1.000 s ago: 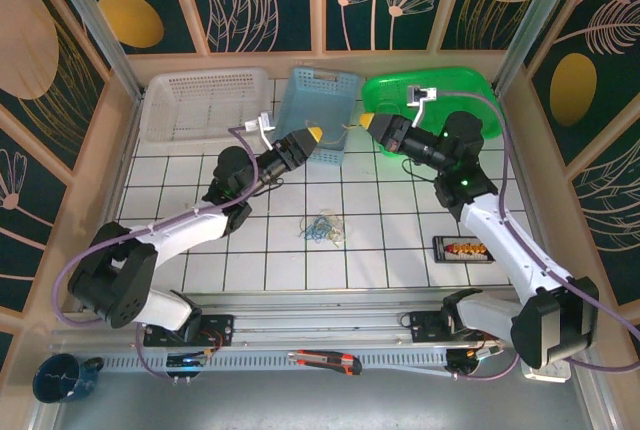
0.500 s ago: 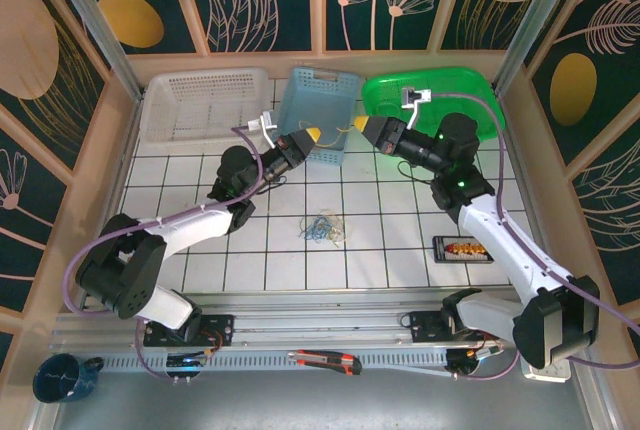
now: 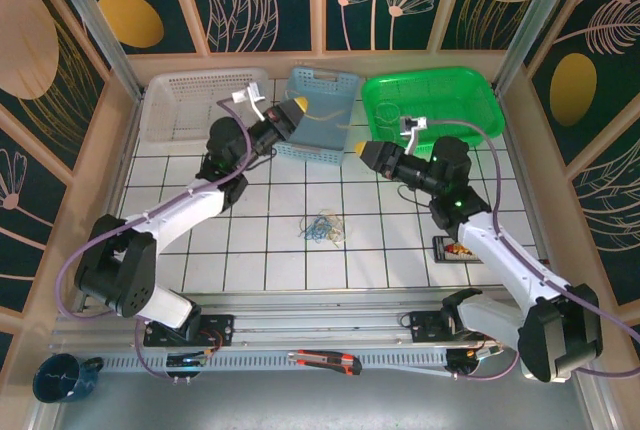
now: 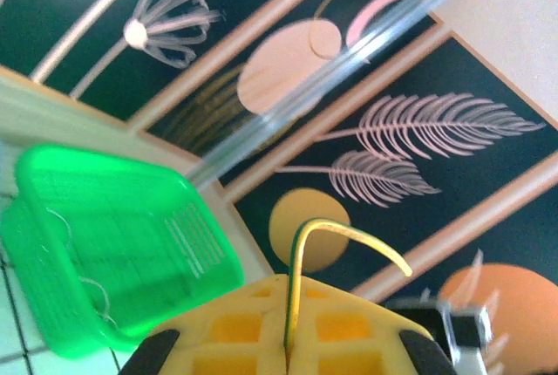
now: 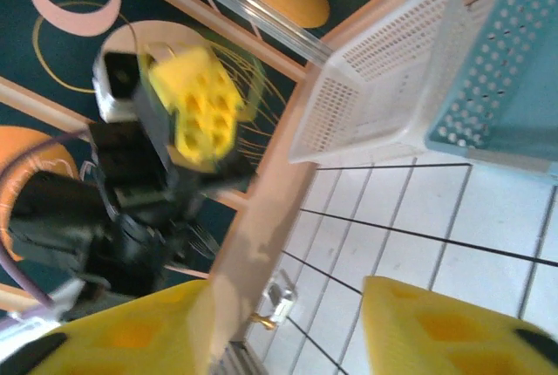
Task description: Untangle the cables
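Between the shut yellow fingers of the left gripper a yellowish wire is pinched; above the jaws it is seen to rise and then bend over to the right. Left of these jaws the green basket is seen; the pale patch on its wall is made up of rows of slots.

The jaws of the right gripper are held partly apart, and nothing is seen between them; ahead of them, to the upper right, the white basket and the blue basket are placed side by side.

From the top view, the cables are found as a small blue and yellowish tangle on the tiled floor; they lie nearer to the arm bases than both pairs of jaws, roughly between the two, well apart from each, and are touched by neither.
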You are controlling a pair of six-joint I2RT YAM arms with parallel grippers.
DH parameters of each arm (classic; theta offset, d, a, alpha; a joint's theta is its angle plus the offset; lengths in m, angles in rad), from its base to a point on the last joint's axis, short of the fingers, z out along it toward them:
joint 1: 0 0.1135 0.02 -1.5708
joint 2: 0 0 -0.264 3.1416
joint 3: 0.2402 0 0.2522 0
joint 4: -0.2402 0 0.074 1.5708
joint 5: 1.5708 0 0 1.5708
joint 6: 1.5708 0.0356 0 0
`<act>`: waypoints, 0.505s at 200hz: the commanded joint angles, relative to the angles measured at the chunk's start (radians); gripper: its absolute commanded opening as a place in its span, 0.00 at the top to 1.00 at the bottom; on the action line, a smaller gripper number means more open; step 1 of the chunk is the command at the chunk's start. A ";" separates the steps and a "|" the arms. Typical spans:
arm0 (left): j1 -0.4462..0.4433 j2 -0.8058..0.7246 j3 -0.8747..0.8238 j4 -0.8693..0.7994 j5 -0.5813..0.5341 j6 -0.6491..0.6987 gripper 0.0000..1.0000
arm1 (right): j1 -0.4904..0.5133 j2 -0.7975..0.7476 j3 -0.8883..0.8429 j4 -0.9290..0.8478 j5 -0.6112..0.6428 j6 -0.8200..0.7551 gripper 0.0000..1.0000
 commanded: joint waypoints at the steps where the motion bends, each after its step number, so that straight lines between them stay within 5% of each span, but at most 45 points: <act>1: 0.066 -0.011 0.106 -0.163 -0.039 0.140 1.00 | 0.008 -0.055 -0.037 -0.039 0.058 -0.040 0.46; 101: 0.329 0.278 0.493 -0.604 -0.328 0.458 1.00 | 0.006 -0.043 0.019 -0.281 0.171 -0.234 0.41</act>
